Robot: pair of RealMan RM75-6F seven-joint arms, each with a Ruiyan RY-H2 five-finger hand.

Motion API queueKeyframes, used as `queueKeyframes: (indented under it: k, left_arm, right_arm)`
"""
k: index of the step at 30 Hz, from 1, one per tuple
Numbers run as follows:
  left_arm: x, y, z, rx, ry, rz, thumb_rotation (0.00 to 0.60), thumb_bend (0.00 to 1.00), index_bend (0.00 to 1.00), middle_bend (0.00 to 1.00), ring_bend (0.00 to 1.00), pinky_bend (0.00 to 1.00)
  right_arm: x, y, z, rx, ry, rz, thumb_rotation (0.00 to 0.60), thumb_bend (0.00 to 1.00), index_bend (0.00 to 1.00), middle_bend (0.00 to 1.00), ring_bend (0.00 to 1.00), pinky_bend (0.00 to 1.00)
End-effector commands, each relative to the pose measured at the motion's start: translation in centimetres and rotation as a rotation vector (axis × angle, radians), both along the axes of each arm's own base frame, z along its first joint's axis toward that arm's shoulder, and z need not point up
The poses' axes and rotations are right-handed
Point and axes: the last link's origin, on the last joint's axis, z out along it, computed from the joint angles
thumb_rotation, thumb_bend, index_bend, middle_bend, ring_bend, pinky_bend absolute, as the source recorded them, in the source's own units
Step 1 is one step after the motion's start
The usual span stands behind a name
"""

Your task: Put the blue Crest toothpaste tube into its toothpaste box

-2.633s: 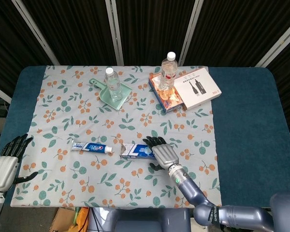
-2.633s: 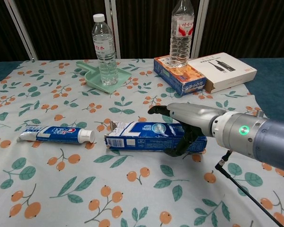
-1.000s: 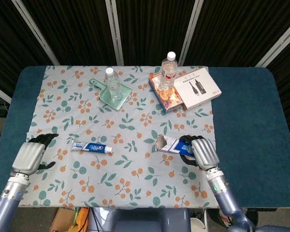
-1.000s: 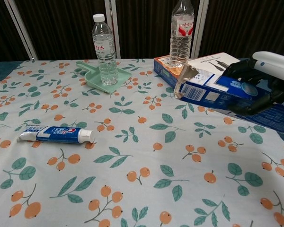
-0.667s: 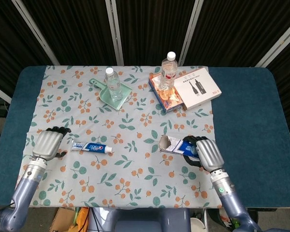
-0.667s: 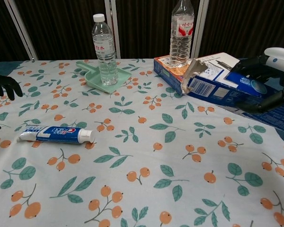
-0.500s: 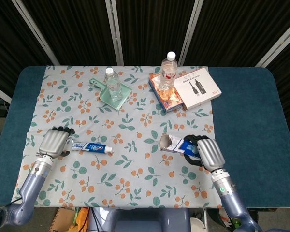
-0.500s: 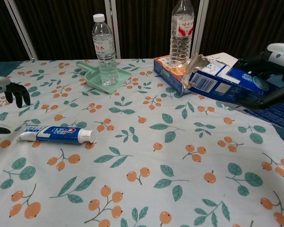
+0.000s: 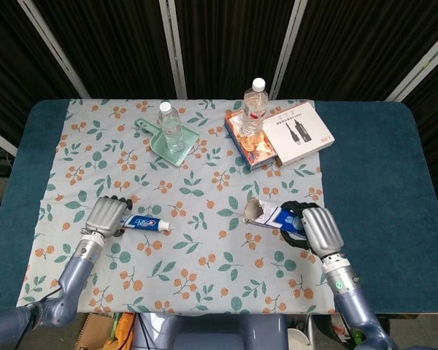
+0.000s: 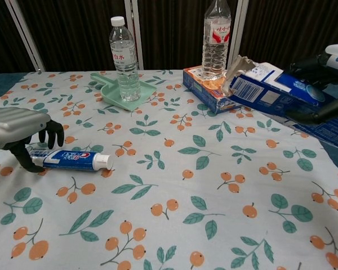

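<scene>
While my right hand (image 9: 315, 228) grips the toothpaste box (image 9: 274, 216) with its open end facing left, the head view shows my left hand (image 9: 108, 215) over the crimped end of the toothpaste tube (image 9: 141, 222) on the cloth (image 9: 204, 182). In the chest view, my left fingers (image 10: 52, 133) curl around that end, contact unclear, and the box is held aloft.

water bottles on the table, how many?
2. One water bottle stands in the green dustpan at the far left-centre; the other bottle stands on the colourful box beside the white box. None seem hidden.
</scene>
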Motion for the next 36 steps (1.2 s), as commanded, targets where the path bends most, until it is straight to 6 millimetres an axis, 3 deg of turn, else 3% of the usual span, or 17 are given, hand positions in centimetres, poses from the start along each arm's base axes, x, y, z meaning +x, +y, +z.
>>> queueKeyframes:
  k: [1,3,6,9,15,22,28,36]
  left_arm:
    - [0.4,0.1,-0.6,-0.004,-0.001,-0.011,0.6,0.39,0.55,0.6,0.53,0.56]
    - [0.7,0.1,-0.7,0.006,-0.005,-0.024,0.6,0.45,0.64,0.7,0.62,0.63]
    - [1.2,0.0,-0.6,0.032,-0.019,-0.059,0.6,0.47,0.71,0.76,0.69,0.69]
    - [1.5,0.1,0.1,0.058,-0.036,-0.097,0.6,0.47,0.72,0.78,0.7,0.7]
    - [3.8,1.6,3.9,0.14,-0.084,-0.222,0.6,0.47,0.72,0.78,0.7,0.7]
    - [9.0,3.9,9.6,0.181,-0.109,-0.463,0.6,0.47,0.72,0.78,0.7,0.7]
    - [13.4,4.9,13.3,0.147,-0.052,-0.66,0.6,0.47,0.72,0.78,0.7,0.7]
    - [18.2,4.8,14.8,0.115,0.024,-0.814,0.6,0.47,0.72,0.78,0.7,0.7]
  right_arm:
    - [0.0,0.0,0.1,-0.001,-0.003,-0.001,0.6,0.35,0.45,0.51,0.45,0.4]
    - [0.0,0.0,0.1,-0.003,-0.002,0.0,0.6,0.35,0.45,0.51,0.45,0.4]
    - [0.0,0.0,0.2,-0.007,-0.006,-0.001,0.6,0.35,0.45,0.51,0.45,0.4]
    - [0.0,0.0,0.4,-0.009,-0.008,-0.002,0.6,0.35,0.45,0.51,0.45,0.4]
    - [0.2,0.2,0.8,-0.018,-0.011,0.0,0.6,0.35,0.45,0.51,0.45,0.4]
    - [1.0,0.4,0.8,-0.016,-0.005,0.015,0.6,0.35,0.45,0.51,0.45,0.4]
    - [1.7,0.8,0.1,0.0,0.008,0.026,0.6,0.35,0.45,0.51,0.45,0.4]
    - [2.5,1.2,-0.7,0.017,0.014,0.031,0.6,0.35,0.45,0.51,0.45,0.4]
